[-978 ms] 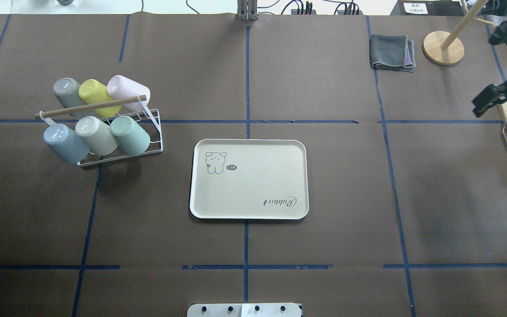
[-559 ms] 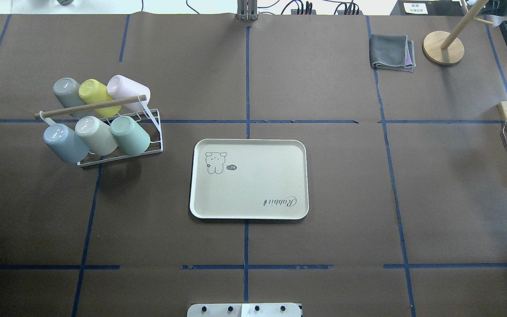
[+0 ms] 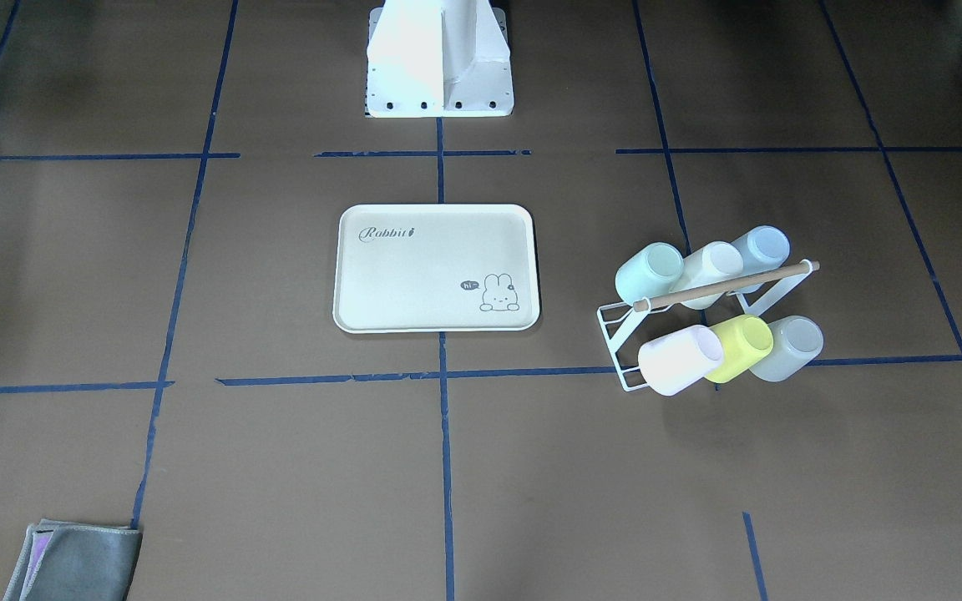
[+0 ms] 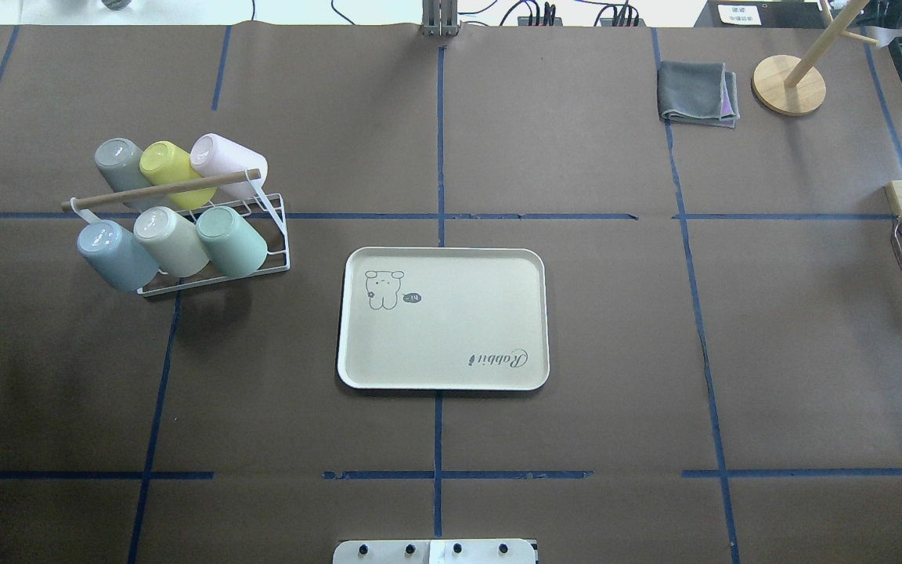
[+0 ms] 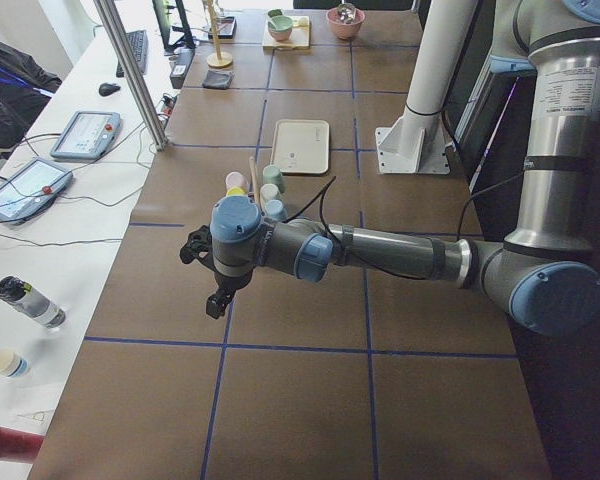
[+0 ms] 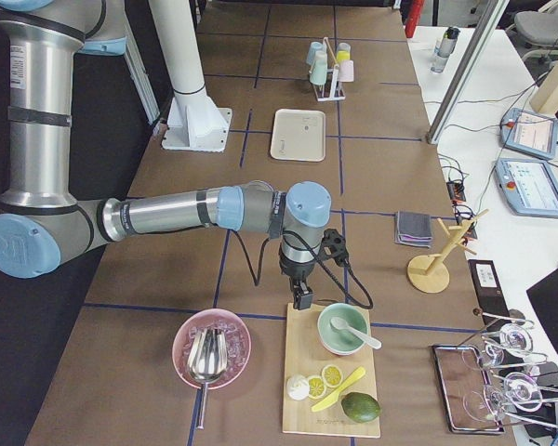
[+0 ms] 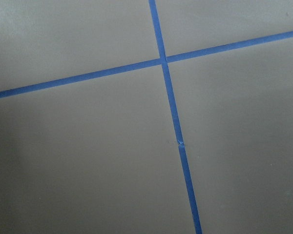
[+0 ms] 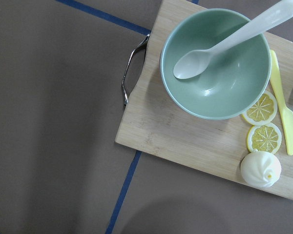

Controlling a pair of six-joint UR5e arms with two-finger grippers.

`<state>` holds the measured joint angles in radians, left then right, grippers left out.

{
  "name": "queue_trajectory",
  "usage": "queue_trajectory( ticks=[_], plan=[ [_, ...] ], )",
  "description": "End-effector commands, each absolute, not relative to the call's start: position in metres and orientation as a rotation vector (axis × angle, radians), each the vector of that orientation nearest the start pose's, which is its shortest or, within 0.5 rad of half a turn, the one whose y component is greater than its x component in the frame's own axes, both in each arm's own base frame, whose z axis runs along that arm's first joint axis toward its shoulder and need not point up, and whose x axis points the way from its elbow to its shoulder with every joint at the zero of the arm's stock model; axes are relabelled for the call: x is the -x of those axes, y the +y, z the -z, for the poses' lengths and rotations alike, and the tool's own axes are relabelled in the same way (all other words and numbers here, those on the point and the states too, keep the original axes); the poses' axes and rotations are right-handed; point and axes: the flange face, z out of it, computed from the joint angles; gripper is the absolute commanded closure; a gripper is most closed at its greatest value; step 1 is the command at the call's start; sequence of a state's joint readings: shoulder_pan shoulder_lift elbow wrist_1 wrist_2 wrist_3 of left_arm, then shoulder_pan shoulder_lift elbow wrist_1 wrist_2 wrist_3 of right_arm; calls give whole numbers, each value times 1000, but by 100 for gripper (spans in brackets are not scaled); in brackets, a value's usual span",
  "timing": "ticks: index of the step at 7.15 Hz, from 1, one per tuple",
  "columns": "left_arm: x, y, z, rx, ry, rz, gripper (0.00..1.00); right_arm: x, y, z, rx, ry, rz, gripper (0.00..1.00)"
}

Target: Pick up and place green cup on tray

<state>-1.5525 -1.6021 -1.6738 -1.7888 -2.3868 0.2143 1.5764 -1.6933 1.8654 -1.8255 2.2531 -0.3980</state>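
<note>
Heads up: green cup (image 4: 232, 239) sits tilted, bottom-up, on rack (image 4: 216, 181), tight beside cream cup (image 4: 169, 239). Tray (image 4: 451, 329) well apart. Left hand (image 5: 215, 303), right hand (image 6: 302, 297) both far off, both released. Your risks: grabbing neighbour cup, dragging rack on lift.

overhead above, front opposite, both showing tray (image 4: 451, 337)

- A robotics lab: the table (image 4: 576, 407) is covered in brown paper, marked into squares by blue tape (image 4: 439, 141).
- An industrial robot arm (image 5: 390, 250) reaches over it, near a white bolted pedestal (image 3: 439, 58).
- Teach pendants (image 5: 83, 135) lie on a white side bench (image 5: 80, 240) behind an aluminium post (image 5: 130, 70).
</note>
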Motion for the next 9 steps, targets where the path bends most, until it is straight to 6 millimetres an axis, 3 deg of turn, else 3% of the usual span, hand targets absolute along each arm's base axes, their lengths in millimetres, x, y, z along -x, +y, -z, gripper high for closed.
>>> queue_trajectory(
  ticks=[1, 3, 4, 5, 6, 7, 8, 9],
  plan=[
    [-2, -543, -499, -560, 804, -496, 0, -73, -426, -603, -59, -693, 345, 0],
    [-57, -550, -414, -702, 717, -634, 0, -73, -426, -601, -63, -691, 349, 0],
    [-90, -542, -393, -752, 687, -745, 1, -73, -426, -601, -64, -692, 349, 0],
    [-131, -551, -349, -832, 636, -841, 0, -73, -426, -600, -65, -695, 349, 0],
    [-162, -558, -315, -795, 644, -877, 0, -73, -426, -601, -64, -695, 349, 0],
    [-179, -557, -276, -805, 654, -905, 0, -73, -426, -601, -64, -695, 349, 0],
    [-197, -547, -254, -813, 664, -940, 0, -73, -425, -602, -61, -696, 348, 0],
    [-226, -535, -245, -848, 566, -1032, 0, -73, -425, -603, -59, -696, 347, 0]
  ],
)
